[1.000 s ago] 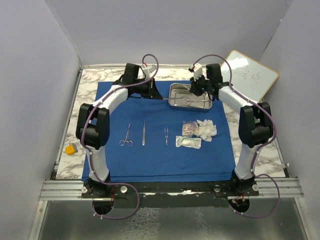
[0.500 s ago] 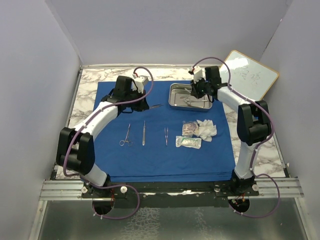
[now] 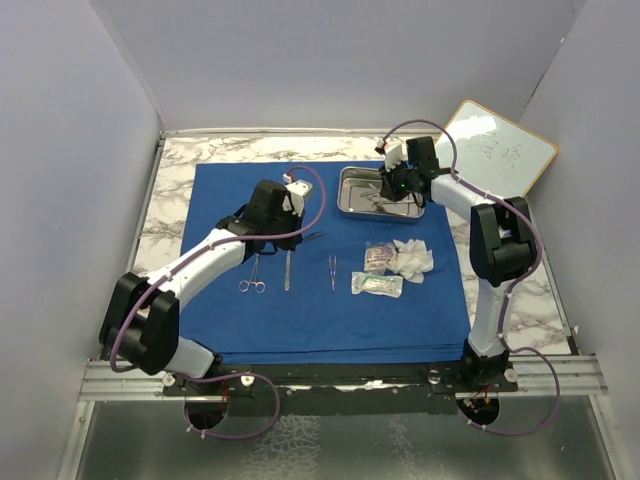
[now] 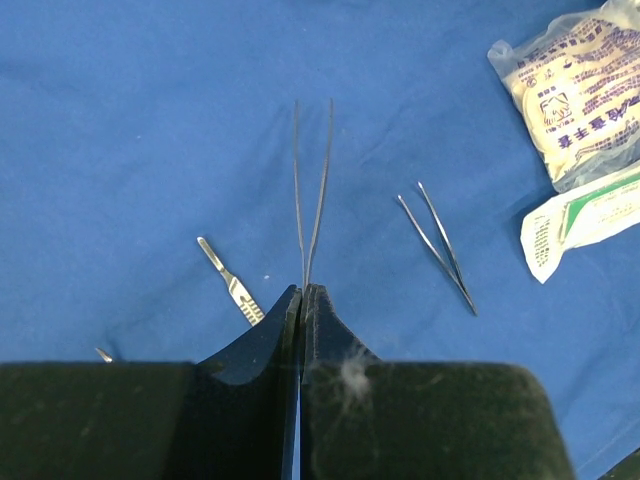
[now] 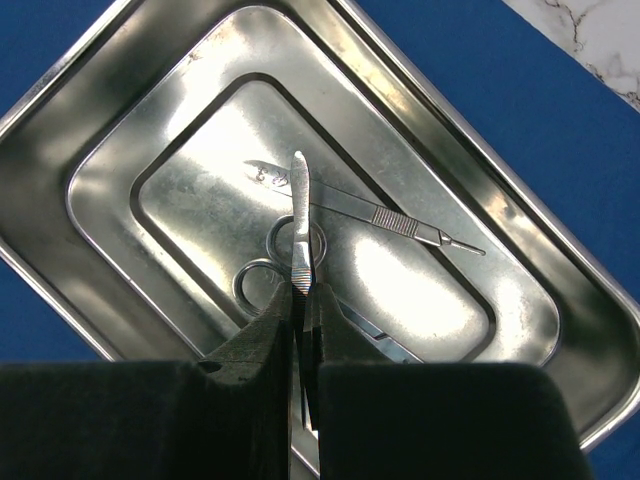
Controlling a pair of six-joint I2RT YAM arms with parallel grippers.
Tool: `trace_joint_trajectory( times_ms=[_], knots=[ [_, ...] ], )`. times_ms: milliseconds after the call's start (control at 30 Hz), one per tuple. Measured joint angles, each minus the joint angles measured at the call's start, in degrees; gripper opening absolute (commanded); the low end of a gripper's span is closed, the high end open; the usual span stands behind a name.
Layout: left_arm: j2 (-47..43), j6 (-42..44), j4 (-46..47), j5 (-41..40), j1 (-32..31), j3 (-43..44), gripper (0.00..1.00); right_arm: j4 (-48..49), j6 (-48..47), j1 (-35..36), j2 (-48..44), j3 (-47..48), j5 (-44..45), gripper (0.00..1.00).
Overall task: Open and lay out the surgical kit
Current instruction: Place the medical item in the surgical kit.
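Observation:
The blue cloth (image 3: 320, 310) lies spread flat. The steel tray (image 3: 350, 205) sits at its far right. My left gripper (image 3: 303, 231) is shut on long thin tweezers (image 4: 310, 195) and holds them over the cloth, between the scalpel handle (image 4: 232, 282) and the short tweezers (image 4: 437, 248). My right gripper (image 5: 303, 290) hovers over the tray (image 5: 100, 130), shut on a ribbed steel tool (image 5: 299, 215). A scalpel handle (image 5: 390, 218) and scissors rings (image 5: 262, 272) lie in the tray. Scissors (image 3: 253, 272), gauze (image 3: 412, 258) and clear packets (image 3: 378, 272) lie on the cloth.
The wood-framed whiteboard (image 3: 500, 150) leans at the back right, close behind my right arm. Grey walls close in the marble table (image 3: 160, 200) on three sides. The yellow block is hidden behind my left arm.
My left gripper has swung from the tray's left side toward the near middle of the cloth, carrying the long tweezers. My right gripper has stayed over the tray, shifting only slightly.

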Motion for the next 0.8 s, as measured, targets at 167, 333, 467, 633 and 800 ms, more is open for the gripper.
trace_joint_trajectory(
  times_ms=[167,333,467,633,800],
  knots=[
    [-0.02,-1.22,0.83,-1.95,-1.7,-1.31,0.0,-0.07,0.0,0.0,0.0,0.0,-0.02,0.01],
    [-0.72,-2.69,2.51,-3.39,-2.34,-4.2,0.0,-0.15,0.0,0.0,0.0,0.0,-0.02,0.01],
    [-1.57,-3.37,2.97,-3.87,-3.02,-5.35,0.0,-0.44,-0.02,0.0,0.0,0.0,0.0,0.01],
    [-2.34,-3.72,3.87,-3.8,-3.85,-6.43,0.04,-0.48,-0.17,0.0,-0.02,-0.09,0.0,0.01],
    [-2.49,-4.33,4.66,-2.95,-4.31,-7.89,0.07,-0.46,-0.44,0.0,-0.02,-0.28,0.0,0.01]
  ],
)
